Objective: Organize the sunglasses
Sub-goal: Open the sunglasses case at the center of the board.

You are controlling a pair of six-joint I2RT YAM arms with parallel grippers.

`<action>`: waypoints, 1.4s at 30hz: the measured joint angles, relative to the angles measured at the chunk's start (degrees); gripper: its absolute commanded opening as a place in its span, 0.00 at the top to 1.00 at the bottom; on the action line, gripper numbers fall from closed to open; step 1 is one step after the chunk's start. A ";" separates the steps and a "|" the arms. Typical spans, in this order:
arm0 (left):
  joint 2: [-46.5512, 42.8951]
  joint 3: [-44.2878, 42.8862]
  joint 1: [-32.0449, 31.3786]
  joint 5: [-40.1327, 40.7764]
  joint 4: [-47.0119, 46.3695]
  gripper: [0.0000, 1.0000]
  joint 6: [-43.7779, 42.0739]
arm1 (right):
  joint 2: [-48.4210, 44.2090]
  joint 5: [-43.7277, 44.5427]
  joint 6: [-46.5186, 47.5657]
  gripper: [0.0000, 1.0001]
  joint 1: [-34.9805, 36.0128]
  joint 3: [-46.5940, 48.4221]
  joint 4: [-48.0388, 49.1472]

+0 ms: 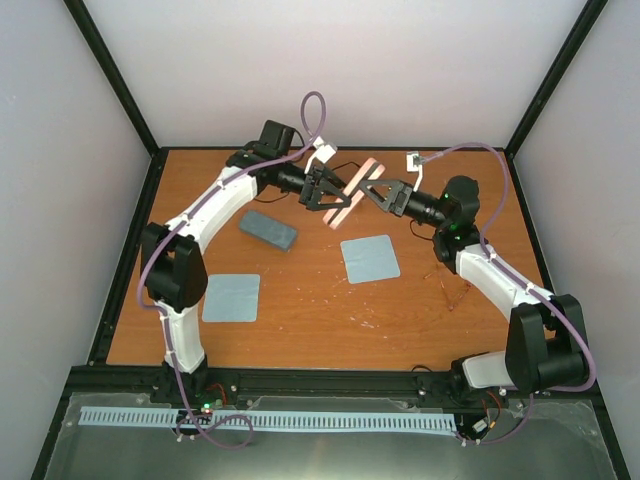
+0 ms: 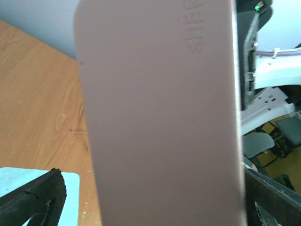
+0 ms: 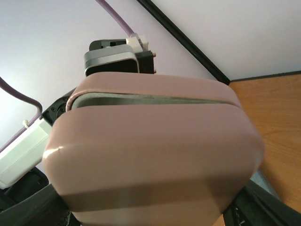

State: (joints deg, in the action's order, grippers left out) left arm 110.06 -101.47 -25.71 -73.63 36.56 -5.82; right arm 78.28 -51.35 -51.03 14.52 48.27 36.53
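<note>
A pink oblong case hangs in the air over the far middle of the table, held by my right gripper alone. My left gripper is open around its left side; the case fills the left wrist view. My right gripper is shut on its right end. In the right wrist view the case shows a thin grey-green gap under its lid. A faint, thin reddish-clear pair of sunglasses lies on the table by the right arm. The black pair is out of view.
A blue-grey case lies left of centre. Two light-blue cloths lie flat, one at the near left and one at the centre. The black frame posts and pale walls enclose the wooden table.
</note>
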 measured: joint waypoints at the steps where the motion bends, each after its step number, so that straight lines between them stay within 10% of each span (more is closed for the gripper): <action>1: 0.26 -0.37 0.00 0.52 0.57 0.01 -0.63 | -0.02 -0.24 0.20 0.51 0.00 0.00 -0.52; 35: 7.96 -5.14 4.79 7.30 12.96 0.01 -12.85 | -7.78 1.07 8.28 0.56 -0.02 -1.84 -17.33; 42: 7.13 -3.04 4.81 5.07 14.32 0.18 -13.27 | -6.62 4.74 8.02 0.55 -0.02 -2.43 -15.69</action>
State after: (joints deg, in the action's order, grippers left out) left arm 117.19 -104.51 -20.91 -68.55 50.87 -19.09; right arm 71.66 -46.61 -43.00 14.50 45.84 20.84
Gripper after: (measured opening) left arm 0.877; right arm 0.703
